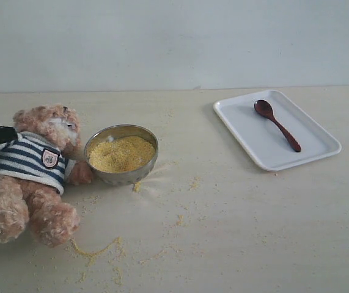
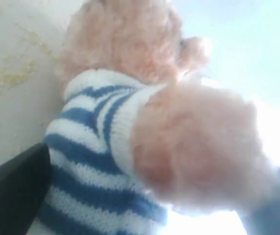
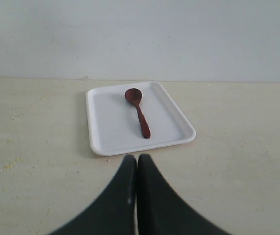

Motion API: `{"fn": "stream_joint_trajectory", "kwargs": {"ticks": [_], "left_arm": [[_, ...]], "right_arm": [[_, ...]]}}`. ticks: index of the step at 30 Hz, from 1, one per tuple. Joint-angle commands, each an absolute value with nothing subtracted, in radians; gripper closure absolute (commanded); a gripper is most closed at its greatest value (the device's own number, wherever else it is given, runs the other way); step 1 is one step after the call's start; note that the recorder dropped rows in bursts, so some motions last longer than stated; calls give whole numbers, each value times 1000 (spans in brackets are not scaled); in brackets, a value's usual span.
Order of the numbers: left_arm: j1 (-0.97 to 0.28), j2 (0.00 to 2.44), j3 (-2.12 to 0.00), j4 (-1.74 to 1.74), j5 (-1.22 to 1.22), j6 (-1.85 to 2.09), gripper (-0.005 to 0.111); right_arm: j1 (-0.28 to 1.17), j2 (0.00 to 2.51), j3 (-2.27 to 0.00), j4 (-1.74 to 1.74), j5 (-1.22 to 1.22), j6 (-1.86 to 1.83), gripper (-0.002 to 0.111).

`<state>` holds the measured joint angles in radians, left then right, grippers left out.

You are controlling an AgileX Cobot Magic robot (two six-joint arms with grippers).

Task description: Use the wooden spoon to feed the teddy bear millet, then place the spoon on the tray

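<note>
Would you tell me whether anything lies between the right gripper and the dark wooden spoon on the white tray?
Nothing visible does: between the shut right gripper and the small dark reddish-brown wooden spoon lie only bare table and the flat white rectangular tray's low rim.

Table [image 1: 253, 232]: bear [image 1: 33, 165], bowl [image 1: 123, 177], tray [image 1: 253, 137], loose millet [image 1: 95, 250]

Teddy bear [image 1: 33, 171] sprawled at left edge of bench [image 1: 253, 232], one paw against steel bowl [image 1: 125, 177] filled with millet [image 1: 121, 153]. Loose grains strewn toward front edge. Tray [image 1: 247, 131] toward right rear; wooden spoon [image 1: 276, 124] lay inside it.
</note>
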<state>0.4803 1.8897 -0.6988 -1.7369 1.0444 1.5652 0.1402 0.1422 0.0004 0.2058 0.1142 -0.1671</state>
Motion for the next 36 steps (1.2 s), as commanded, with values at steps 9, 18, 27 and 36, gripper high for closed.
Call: {"fn": "stream_joint_trajectory", "kwargs": {"ticks": [9, 18, 27, 36], "left_arm": [[701, 1879, -703, -1744, 1221, 1437, 19], [738, 1877, -703, -1705, 1221, 1418, 35], [738, 1877, -703, -1668, 1221, 1418, 101], [738, 1877, -703, -1656, 1221, 1406, 101]], "right_arm": [[138, 140, 0, 207, 101, -165, 108], [138, 140, 0, 207, 101, -165, 108], [138, 140, 0, 207, 101, -165, 108], [138, 140, 0, 207, 101, -165, 108]]}}
